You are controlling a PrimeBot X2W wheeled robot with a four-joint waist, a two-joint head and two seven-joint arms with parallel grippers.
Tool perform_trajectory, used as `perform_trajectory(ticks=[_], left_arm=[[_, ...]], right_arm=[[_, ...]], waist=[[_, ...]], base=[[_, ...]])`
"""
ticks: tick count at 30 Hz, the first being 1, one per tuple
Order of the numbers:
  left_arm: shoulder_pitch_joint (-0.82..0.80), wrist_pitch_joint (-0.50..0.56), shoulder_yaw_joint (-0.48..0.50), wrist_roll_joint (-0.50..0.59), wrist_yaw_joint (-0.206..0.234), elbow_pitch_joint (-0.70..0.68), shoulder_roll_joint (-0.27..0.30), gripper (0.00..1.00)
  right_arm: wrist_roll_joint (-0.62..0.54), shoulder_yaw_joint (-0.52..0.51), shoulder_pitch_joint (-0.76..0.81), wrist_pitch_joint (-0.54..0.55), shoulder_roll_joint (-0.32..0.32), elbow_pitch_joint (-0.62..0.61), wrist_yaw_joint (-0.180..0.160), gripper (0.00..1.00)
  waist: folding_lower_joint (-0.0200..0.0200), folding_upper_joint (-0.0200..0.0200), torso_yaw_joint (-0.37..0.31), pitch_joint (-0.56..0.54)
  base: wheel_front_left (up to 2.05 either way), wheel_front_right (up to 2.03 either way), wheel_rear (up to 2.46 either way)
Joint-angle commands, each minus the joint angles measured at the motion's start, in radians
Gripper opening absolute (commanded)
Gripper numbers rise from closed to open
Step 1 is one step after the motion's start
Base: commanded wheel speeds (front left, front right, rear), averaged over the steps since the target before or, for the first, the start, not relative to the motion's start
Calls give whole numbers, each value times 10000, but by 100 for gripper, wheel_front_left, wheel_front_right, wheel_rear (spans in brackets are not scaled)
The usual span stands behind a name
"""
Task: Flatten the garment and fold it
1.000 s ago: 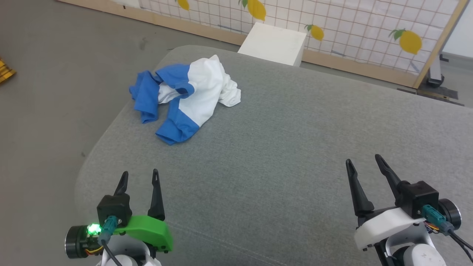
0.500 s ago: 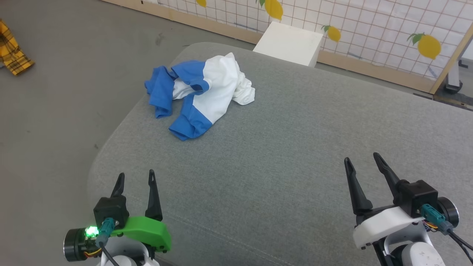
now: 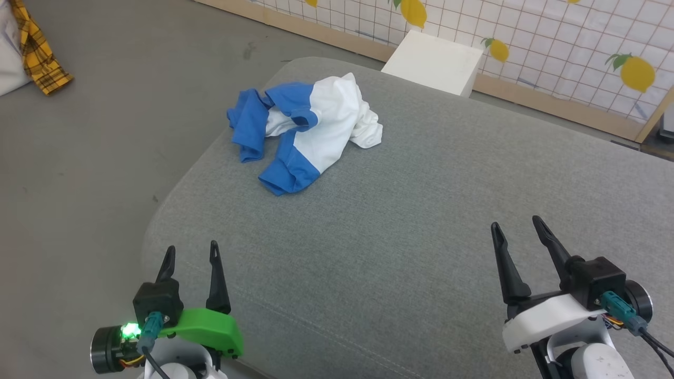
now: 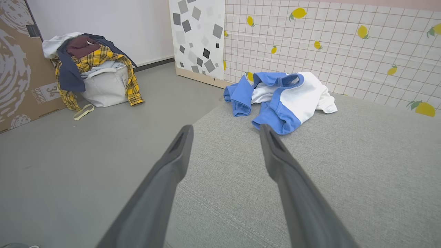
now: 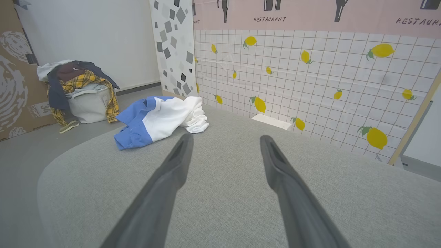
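The garment (image 3: 310,129) lies crumpled in a heap near the far left corner of the grey cushioned surface (image 3: 410,221), white body bunched up with blue sleeves spilling toward the edge. It also appears ahead of the fingers in the left wrist view (image 4: 282,98) and to the upper left in the right wrist view (image 5: 160,119). My left gripper (image 3: 190,251) hovers open at the near left edge, well short of the garment. Far from it, at the near right, my right gripper (image 3: 517,225) is open too. Nothing is between either pair of fingers.
A white box (image 3: 434,63) stands just beyond the far edge, before a lemon-patterned tiled panel (image 3: 553,47). On the floor to the left sits a white basket heaped with clothes (image 4: 91,74), a yellow plaid shirt (image 3: 37,50) hanging from it. A cardboard box (image 4: 17,65) stands beside it.
The whole head picture has shifted right, so the camera turned left; the plaid shirt has come into sight. The garment keeps its place on the surface; both grippers have moved slightly left.
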Motion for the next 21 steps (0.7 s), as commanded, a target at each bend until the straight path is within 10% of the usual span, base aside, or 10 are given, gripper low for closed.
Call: perform_trajectory(ticks=[1, 21], left_arm=[[-225, -118, -42, -118, 92, 55, 97, 100], [-302, -532, -276, -535, 512, 261, 291, 100]], right_arm=[[82, 6, -183, -113, 13, 51, -14, 100], [285, 8, -326, -468, 17, 304, -16, 100]], waist=[[0, 0, 40, -3], [0, 0, 557, 60]], base=[[0, 0, 0], [0, 0, 0]])
